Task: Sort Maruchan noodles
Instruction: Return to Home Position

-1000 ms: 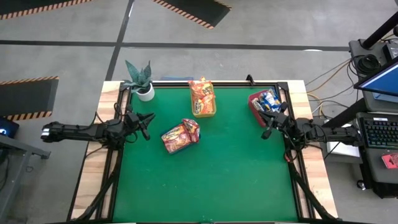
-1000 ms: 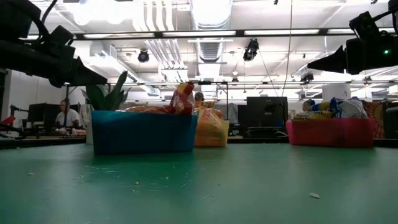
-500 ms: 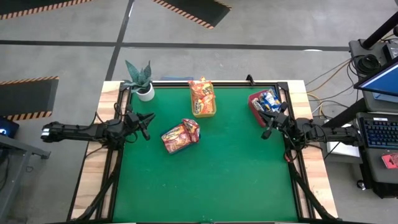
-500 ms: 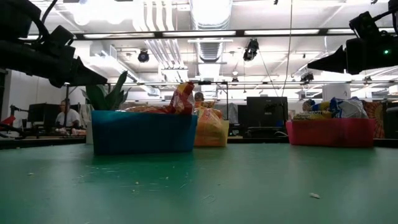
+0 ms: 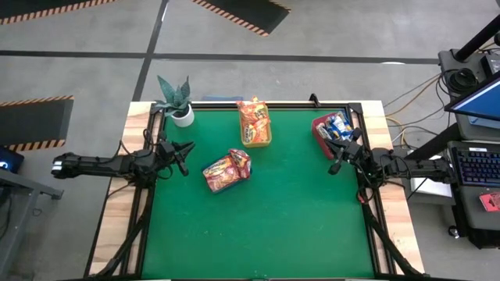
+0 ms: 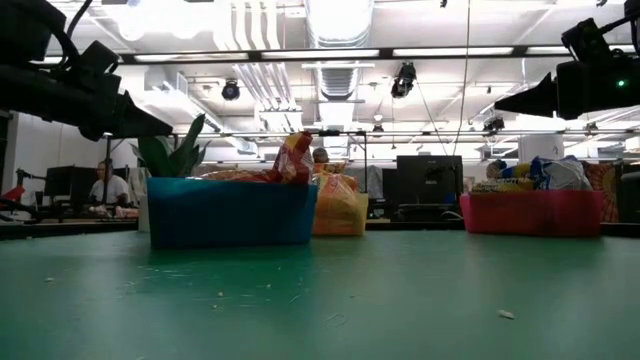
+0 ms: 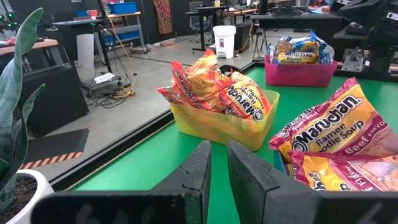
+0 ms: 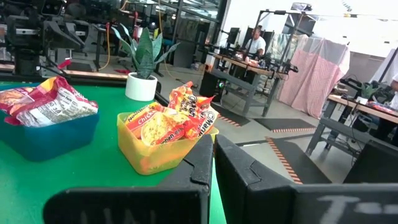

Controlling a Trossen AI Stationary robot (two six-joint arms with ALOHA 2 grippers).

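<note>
The green table point(image 5: 258, 234) is taking up most of the high view, with every one of the Maruchan noodles lying in a bin and none loose on the cloth. The left arm point(image 5: 101, 165) is reaching in over the table's left edge and the right arm point(image 5: 414, 166) over its right edge, both held above the surface and well apart from each other.

Three bins are sitting on the far half of the table. The blue bin point(image 6: 230, 215) is standing near the middle and holding red-pink packets point(image 7: 336, 134). The yellow bin point(image 7: 217, 130), at the far edge, is carrying a heap of orange packets point(image 7: 217, 93). The red bin point(image 6: 530, 215), by the far right corner, is holding blue-edged packets point(image 7: 301, 48). A potted plant point(image 5: 176, 100) is standing at the far left corner.

The left gripper point(image 7: 219, 149) is hanging near the plant, and the right gripper point(image 8: 214, 143) just beside the red bin — each is showing its fingers drawn almost together, only a thin slit between them, gripping nothing.
</note>
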